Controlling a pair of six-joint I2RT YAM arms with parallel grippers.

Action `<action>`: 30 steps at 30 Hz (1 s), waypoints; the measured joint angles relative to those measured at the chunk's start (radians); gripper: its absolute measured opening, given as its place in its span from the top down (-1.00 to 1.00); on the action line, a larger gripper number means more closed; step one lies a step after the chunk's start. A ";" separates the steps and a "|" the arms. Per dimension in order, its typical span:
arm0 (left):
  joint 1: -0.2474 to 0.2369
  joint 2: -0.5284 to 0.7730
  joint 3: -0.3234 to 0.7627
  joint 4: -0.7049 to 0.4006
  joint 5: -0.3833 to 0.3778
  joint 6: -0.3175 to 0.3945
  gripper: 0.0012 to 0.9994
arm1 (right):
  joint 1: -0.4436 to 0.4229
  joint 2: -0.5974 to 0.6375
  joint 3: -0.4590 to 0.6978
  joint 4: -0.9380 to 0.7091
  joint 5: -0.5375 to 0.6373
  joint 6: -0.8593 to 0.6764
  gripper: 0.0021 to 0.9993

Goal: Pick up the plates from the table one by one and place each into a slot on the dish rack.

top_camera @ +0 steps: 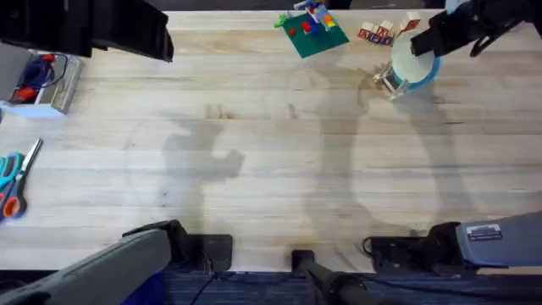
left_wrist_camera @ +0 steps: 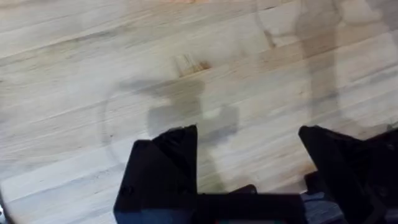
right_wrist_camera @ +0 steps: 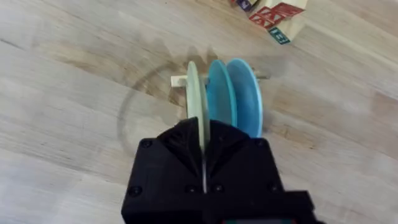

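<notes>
The dish rack (top_camera: 388,83) stands at the table's (top_camera: 271,169) far right. Three plates stand upright on edge in it: a pale cream-yellow plate (right_wrist_camera: 194,93), a teal-blue plate (right_wrist_camera: 219,93) and a light blue plate (right_wrist_camera: 247,93) behind them. My right gripper (right_wrist_camera: 202,127) is over the rack, shut on the top rim of the cream plate (top_camera: 410,59). In the overhead view the right gripper (top_camera: 421,44) reaches in from the far right corner. My left gripper (left_wrist_camera: 247,134) hangs open above bare wood with nothing between its fingers.
Coloured wooden blocks (top_camera: 377,32) lie just behind the rack. A green baseplate with toy bricks (top_camera: 312,30) sits at the far middle. Scissors (top_camera: 15,182) and a box with cables (top_camera: 38,80) lie at the left edge.
</notes>
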 joint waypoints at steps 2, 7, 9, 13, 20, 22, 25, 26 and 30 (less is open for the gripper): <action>0.000 0.000 0.000 0.000 0.000 0.000 -0.99 | 0.000 0.012 0.000 0.000 0.000 0.000 0.95; 0.000 0.000 0.000 0.000 0.000 0.000 -0.99 | 0.000 0.058 0.000 0.002 0.000 0.000 0.95; 0.000 0.000 0.000 0.000 0.000 0.000 -0.99 | 0.000 0.074 0.000 0.001 0.000 0.000 0.95; 0.000 0.000 0.000 0.000 0.000 0.000 -0.99 | 0.000 0.084 0.000 0.002 0.000 0.000 0.95; 0.000 0.000 0.000 0.000 0.000 0.000 -0.99 | 0.000 0.084 0.000 0.002 0.000 0.000 0.88; 0.000 0.000 0.000 0.000 0.000 0.000 -0.99 | 0.000 0.084 0.000 0.003 0.000 0.000 0.86; 0.000 0.000 0.000 0.000 0.000 0.000 -0.99 | 0.000 0.084 0.000 0.002 -0.001 0.000 0.80; 0.000 0.000 0.000 0.000 0.000 0.000 -0.99 | 0.000 0.084 0.000 0.003 -0.002 0.000 0.78; 0.000 0.000 0.000 0.000 0.000 0.000 -0.99 | 0.000 0.084 0.000 0.003 -0.003 0.000 0.72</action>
